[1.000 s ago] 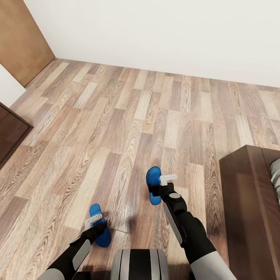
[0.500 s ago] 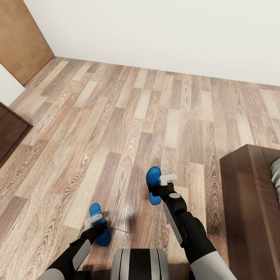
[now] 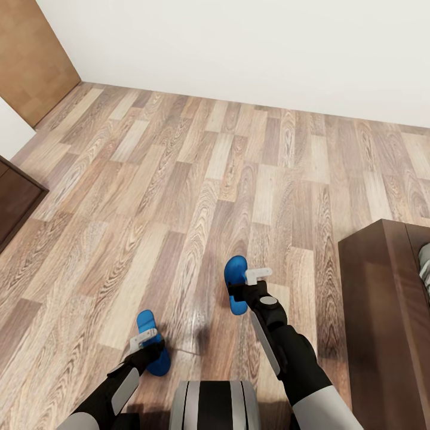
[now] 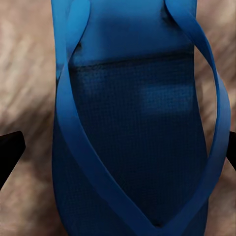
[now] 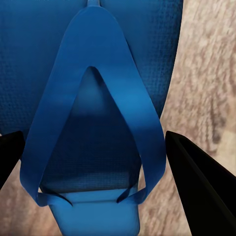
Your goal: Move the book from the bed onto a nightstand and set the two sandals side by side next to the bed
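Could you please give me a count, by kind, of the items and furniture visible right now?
Blue sandals: 2, one at the left gripper, one at the right gripper
Dark brown furniture pieces: 2
Total: 4

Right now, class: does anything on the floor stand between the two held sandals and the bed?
Nothing visible does. Bare floor separates the sandals from the bed.

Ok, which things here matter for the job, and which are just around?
Job:
- sandal at left gripper
- sandal at right gripper
- bed frame
- mattress edge

Just around:
- dark cabinet
- wooden door
- plank floor
- white wall
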`<state>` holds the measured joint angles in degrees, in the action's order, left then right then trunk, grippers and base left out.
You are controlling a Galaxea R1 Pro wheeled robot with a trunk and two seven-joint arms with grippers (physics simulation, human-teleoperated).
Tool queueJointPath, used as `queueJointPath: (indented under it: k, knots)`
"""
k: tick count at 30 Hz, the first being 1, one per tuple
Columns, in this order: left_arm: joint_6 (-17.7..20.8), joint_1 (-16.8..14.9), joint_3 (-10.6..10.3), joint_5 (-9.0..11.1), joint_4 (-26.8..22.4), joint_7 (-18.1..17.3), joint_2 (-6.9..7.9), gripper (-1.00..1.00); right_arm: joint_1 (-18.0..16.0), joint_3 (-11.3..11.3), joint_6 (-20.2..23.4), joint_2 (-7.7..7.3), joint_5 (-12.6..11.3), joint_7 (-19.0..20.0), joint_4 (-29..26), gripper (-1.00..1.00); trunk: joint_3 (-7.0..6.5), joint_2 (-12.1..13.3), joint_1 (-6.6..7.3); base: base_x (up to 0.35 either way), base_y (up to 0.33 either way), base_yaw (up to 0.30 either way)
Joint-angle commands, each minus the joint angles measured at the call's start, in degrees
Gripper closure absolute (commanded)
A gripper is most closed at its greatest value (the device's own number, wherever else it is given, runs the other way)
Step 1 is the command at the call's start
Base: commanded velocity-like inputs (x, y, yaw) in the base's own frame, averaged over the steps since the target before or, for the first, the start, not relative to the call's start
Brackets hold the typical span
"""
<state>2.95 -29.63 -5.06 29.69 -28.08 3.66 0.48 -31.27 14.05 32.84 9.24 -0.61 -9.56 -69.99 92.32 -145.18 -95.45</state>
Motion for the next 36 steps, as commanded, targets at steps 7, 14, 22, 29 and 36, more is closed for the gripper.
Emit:
queueJointPath:
  k: [7, 14, 22, 29, 36]
  knots:
    - [0.21, 0.01, -0.34, 0.37, -0.13, 0.38, 0.05, -1.0, -0.02, 0.1, 0.3, -0.01, -0.09, -0.37, -0.06, 1.0, 0.03, -0.01, 0.01, 0.0, 0.0, 0.0]
    - [0.21, 0.01, -0.37, 0.37, -0.13, 0.38, 0.05, 1.0, -0.02, 0.1, 0.3, -0.01, -0.09, -0.37, -0.06, 1.0, 0.03, -0.01, 0.01, 0.0, 0.0, 0.0]
    - [0.17, 0.01, -0.37, 0.33, -0.13, 0.38, 0.05, 1.0, -0.02, 0.1, 0.3, -0.01, -0.09, -0.37, -0.09, 1.0, 0.03, -0.01, 0.01, 0.0, 0.0, 0.0]
    - [0.34, 0.01, -0.39, 0.25, -0.13, 0.33, 0.11, 1.0, -0.02, 0.1, 0.3, -0.01, -0.09, -0.37, -0.12, 1.0, -0.19, 0.0, 0.03, 0.0, 0.0, 0.0]
    - [0.95, 0.01, -0.53, 0.2, -0.17, 0.2, 0.18, 1.0, -0.02, 0.1, 0.3, -0.03, -0.09, -0.37, -0.09, 1.0, -1.74, 0.09, 0.22, 0.0, 0.0, 0.0]
